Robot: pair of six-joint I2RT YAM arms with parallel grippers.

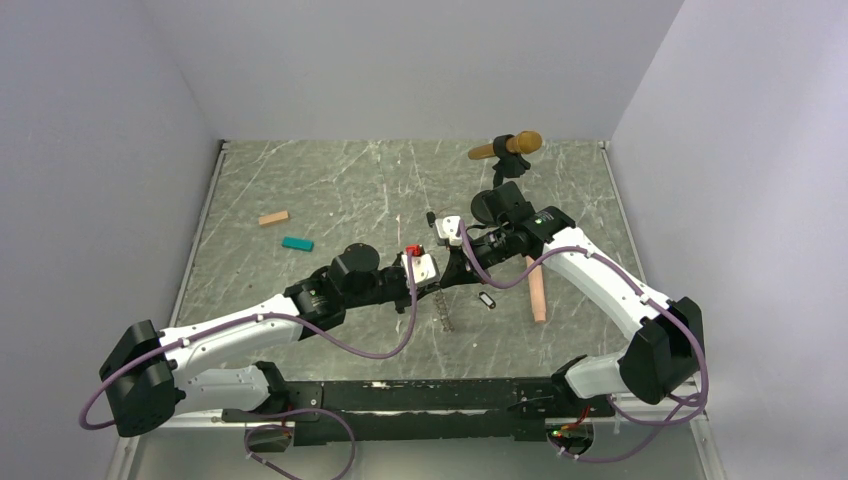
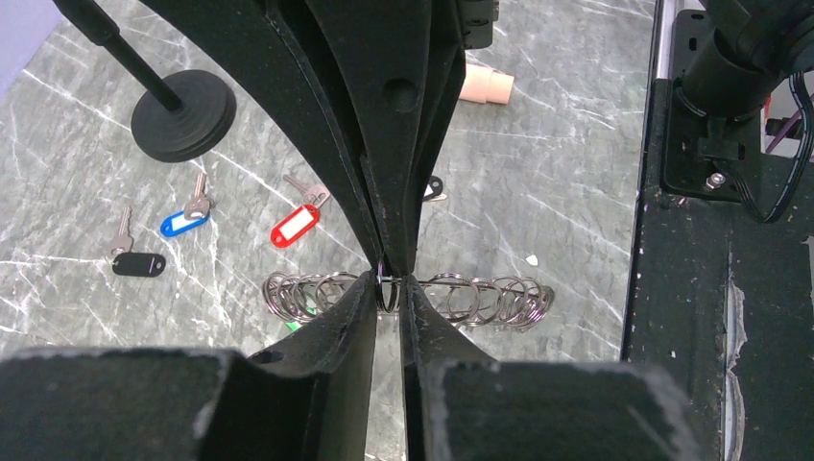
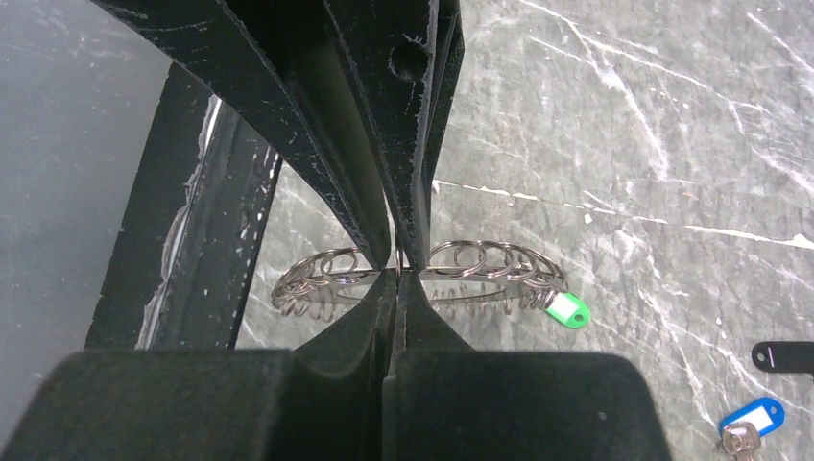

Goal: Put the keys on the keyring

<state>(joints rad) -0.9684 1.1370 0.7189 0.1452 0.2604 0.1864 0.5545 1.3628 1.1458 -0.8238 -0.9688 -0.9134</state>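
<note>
The keyring [image 2: 480,298] is a big metal hoop strung with many small wire rings, held well above the table [image 1: 300,190]. My left gripper [image 2: 390,288] is shut on one small ring of it, pinched between the fingertips. My right gripper [image 3: 399,271] is shut on the keyring [image 3: 480,259] from the other side. A green tag lies on the table beyond one end of the keyring. Loose keys lie on the table: black tag [image 2: 137,263], blue tag [image 2: 184,223], red tag [image 2: 295,227], and another black one [image 2: 434,189] partly hidden by the fingers.
A round black microphone-stand base [image 2: 182,113] stands close to the loose keys, with its microphone [image 1: 510,147] at the back. A pink cylinder [image 1: 537,290] lies right of the grippers. A tan block [image 1: 273,218] and a teal block [image 1: 297,243] lie to the left.
</note>
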